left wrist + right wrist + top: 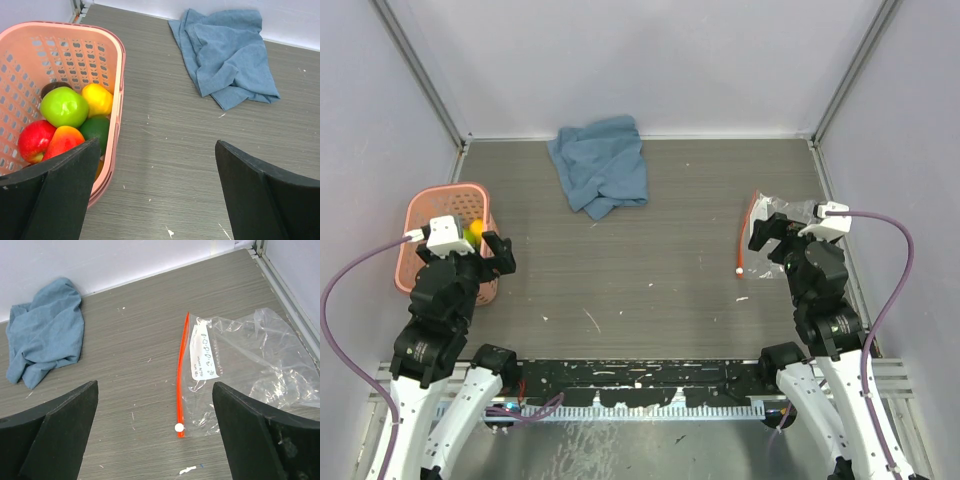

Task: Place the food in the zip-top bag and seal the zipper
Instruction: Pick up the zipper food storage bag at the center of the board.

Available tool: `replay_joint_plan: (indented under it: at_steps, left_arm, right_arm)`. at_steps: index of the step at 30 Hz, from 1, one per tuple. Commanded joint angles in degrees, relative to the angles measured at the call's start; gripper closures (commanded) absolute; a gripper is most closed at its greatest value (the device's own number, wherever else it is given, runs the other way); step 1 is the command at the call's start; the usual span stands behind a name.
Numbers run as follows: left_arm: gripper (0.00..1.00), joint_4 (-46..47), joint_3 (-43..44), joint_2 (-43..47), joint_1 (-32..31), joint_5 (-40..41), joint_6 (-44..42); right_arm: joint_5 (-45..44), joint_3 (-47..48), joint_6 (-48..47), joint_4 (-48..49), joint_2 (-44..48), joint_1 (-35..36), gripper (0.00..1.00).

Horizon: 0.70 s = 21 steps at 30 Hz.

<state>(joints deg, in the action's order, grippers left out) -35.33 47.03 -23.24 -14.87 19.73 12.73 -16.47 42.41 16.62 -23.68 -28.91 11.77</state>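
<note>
showing fruit (64,106) and bag (250,360) at opposite sides of the counter (650,270)

the fruit lies heaped in a pink basket (120,60) at the left edge; the bag lies flat at the right, its zipper (180,375) toward the middle. left pincer (157,150) hovers at the basket's rim, right pincer (154,390) near the zipper; both are spread and hold nothing.

handling: the fruit looks hard, glossy and round, so probably light but apt to slip or roll; a grip across the widest part of the top piece seems safest. the bag is thin, limp, crinkled film, likely to slide and collapse; the zipper strip looks its stiffest part and best hold. whether its mouth is open cannot be told.

views: only the left wrist view shows red, green, yellow, orange and dark pieces; from above the arm hides most. the right wrist and top views show the white slider (178,428). only the top view shows basket and bag together, well apart.
</note>
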Motion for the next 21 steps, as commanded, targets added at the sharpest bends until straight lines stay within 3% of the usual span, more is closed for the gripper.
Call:
replay_joint_plan:
  at_steps: [1, 10, 21]
  left_arm:
    - [0.02, 3.31, 0.40, -0.11, 0.42, -0.65, -0.41]
    - [0.02, 3.16, 0.64, 0.41, 0.86, -1.97, -0.19]
    - [0.02, 2.57, 0.86, 0.70, 0.82, -3.75, 0.04]
  right_arm:
    - [-0.59, -0.11, 0.34, 3.37, -0.14, -0.07, 0.00]
    - [-1.45, -0.40, 1.22, 3.66, -1.36, -0.07, 0.00]
    - [-1.79, 0.15, 2.05, 5.61, -9.62, -0.08, 0.00]
